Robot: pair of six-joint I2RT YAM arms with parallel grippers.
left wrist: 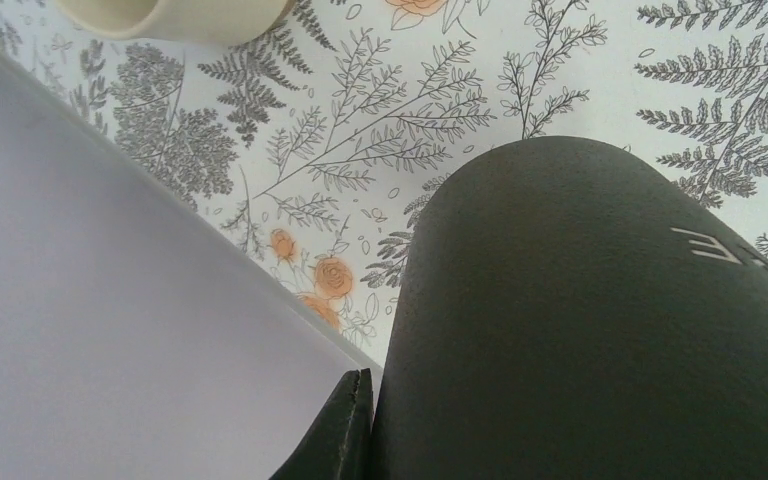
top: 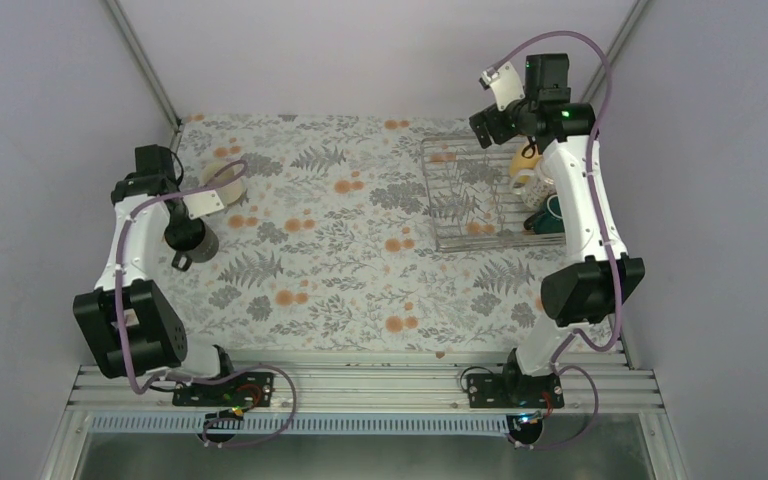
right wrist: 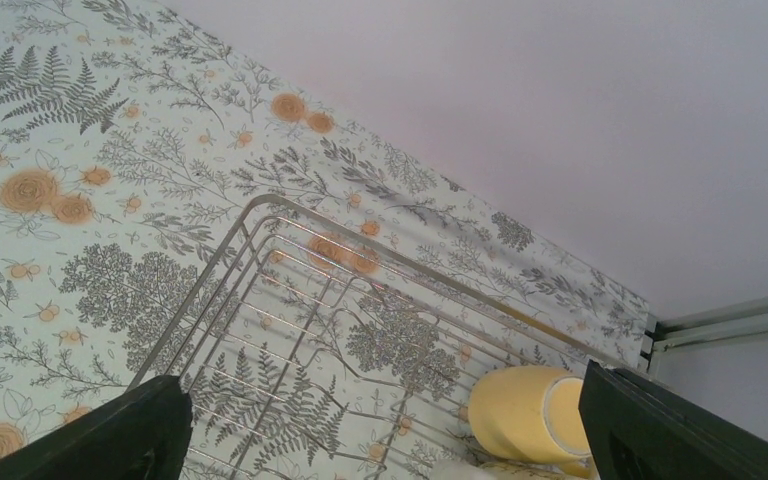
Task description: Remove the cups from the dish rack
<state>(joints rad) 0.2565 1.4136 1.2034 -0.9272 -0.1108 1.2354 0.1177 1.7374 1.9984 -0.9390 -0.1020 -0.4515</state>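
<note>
Two mugs are off the dish rack [top: 460, 200] at the left side of the bench [top: 340, 290]: a pale cream mug [top: 225, 183] standing near the back left corner, and the black mug [left wrist: 580, 320] just in front of it, where my left end effector [top: 188, 235] is closed on it. In my left wrist view one finger [left wrist: 335, 430] presses against the black mug's outer wall, and the other is hidden behind the mug. I cannot tell whether the mug rests on the bench or hangs just above it. Three mugs are in the rack, bunched at its right end: an orange-yellow mug [right wrist: 520, 410] lying on its side toward the back, a whitish mug [top: 523, 183] just in front of it, and a dark green mug [top: 548, 210] nearest the front, partly hidden by my right arm. My right end effector [right wrist: 385, 400] hovers above the rack's back edge with its fingers wide apart, holding nothing. The rack itself sits at the right rear of the bench, well apart from the two mugs on the left.
</note>
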